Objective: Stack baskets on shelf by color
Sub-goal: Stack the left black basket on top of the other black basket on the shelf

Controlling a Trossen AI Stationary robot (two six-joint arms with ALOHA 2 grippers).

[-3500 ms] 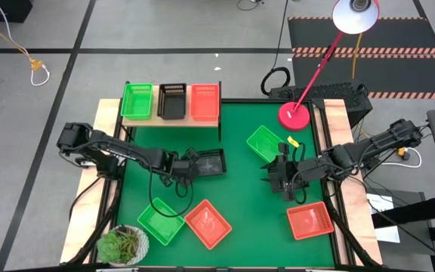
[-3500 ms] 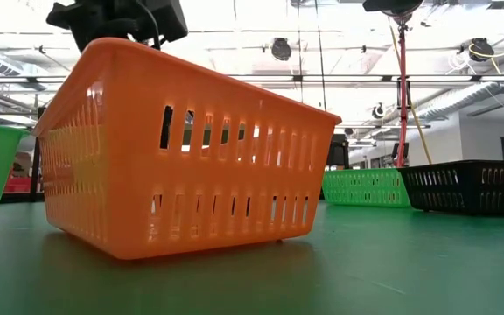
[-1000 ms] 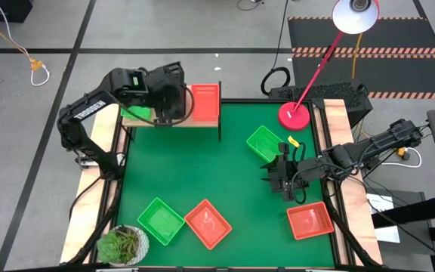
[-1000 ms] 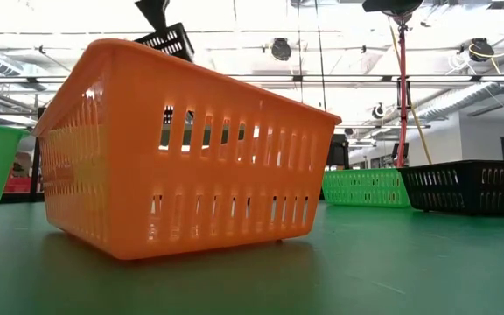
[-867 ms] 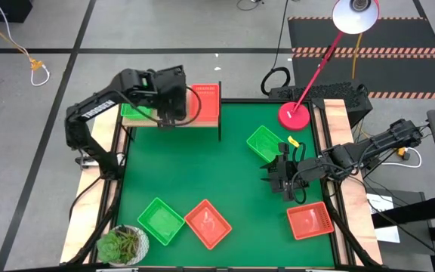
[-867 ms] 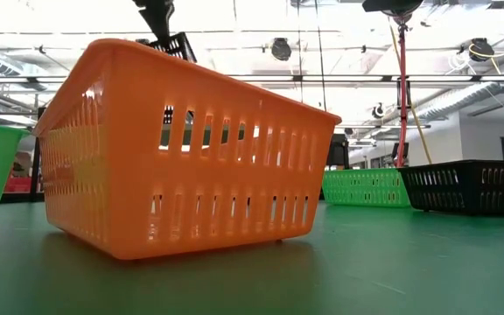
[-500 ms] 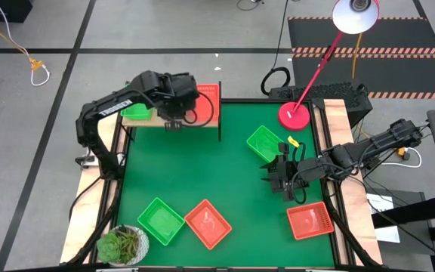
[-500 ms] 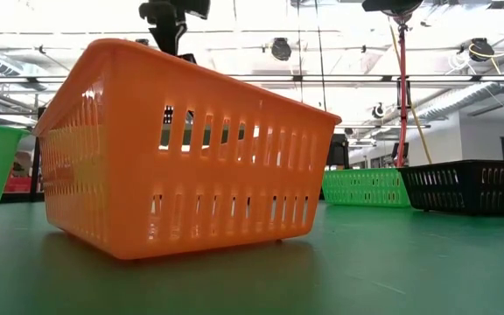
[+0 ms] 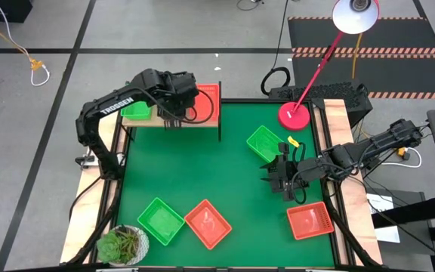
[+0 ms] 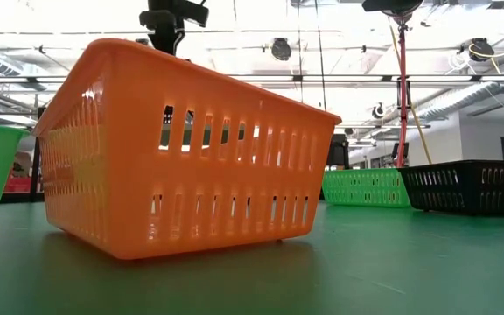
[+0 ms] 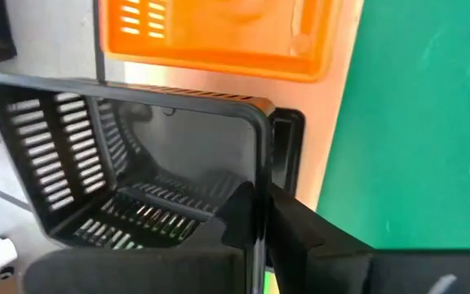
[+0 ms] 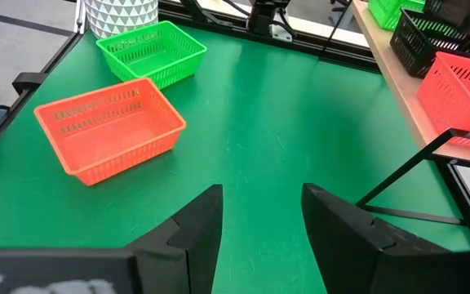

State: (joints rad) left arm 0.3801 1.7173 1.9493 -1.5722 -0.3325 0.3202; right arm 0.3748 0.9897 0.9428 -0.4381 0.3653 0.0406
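Note:
My left gripper [image 9: 174,115] is over the middle of the wooden shelf [image 9: 202,121], shut on a black basket [image 11: 129,163]. Under that basket the rim of another black basket [image 11: 285,143] shows. On the shelf a green basket [image 9: 136,110] stands to the left and a red-orange basket [image 9: 207,101] to the right. My right gripper [image 9: 278,181] hovers open by the table's right side, with only mat between its fingers [image 12: 194,229]. My left gripper pinches the black basket's short wall [image 11: 259,175] at the shelf's near edge. One finger [image 11: 237,214] is inside the basket and one [image 11: 304,229] outside, pointing down from above. Whether the basket rests in the lower one, I cannot tell.
On the mat lie a green basket [image 9: 160,220] and a red-orange one [image 9: 208,224] at the near left, a green one [image 9: 265,142] and a red-orange one [image 9: 309,220] on the right. A potted plant [image 9: 122,244], a red lamp base [image 9: 294,115] and a black basket [image 10: 471,185] also stand here.
My left gripper has carried the black basket from the mat to the middle of the shelf. It has also gone up, lifting the basket off the mat.

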